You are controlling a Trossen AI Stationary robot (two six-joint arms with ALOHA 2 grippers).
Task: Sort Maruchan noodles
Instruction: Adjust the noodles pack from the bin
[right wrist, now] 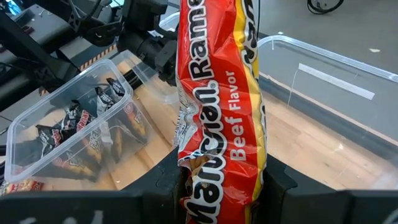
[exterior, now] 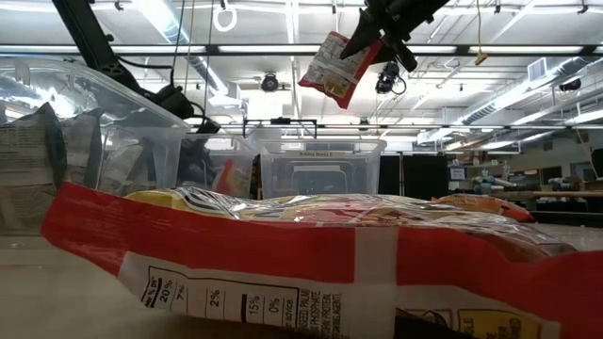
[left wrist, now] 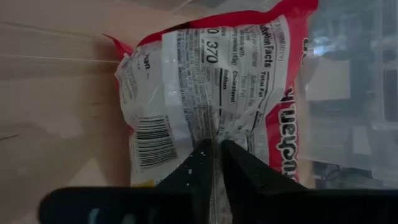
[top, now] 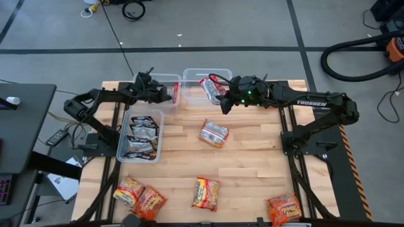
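Hanging from the right gripper [top: 225, 104] above the far middle bin [top: 207, 77], a red-and-yellow noodle packet [right wrist: 219, 112] is pinched at one end; "Beef Flavor" is printed down its crinkled face. A second red packet [left wrist: 214, 93], its white nutrition panel and barcode showing, is nipped along its back seam by the left gripper [left wrist: 214, 163] inside the neighbouring far bin [top: 165, 81], the fingers nearly together. Silver-black packets [top: 142, 137] are stacked in the left bin [top: 120, 142]. One packet [top: 214, 133] lies mid-table, and four more [top: 206, 192] are spread along the near edge.
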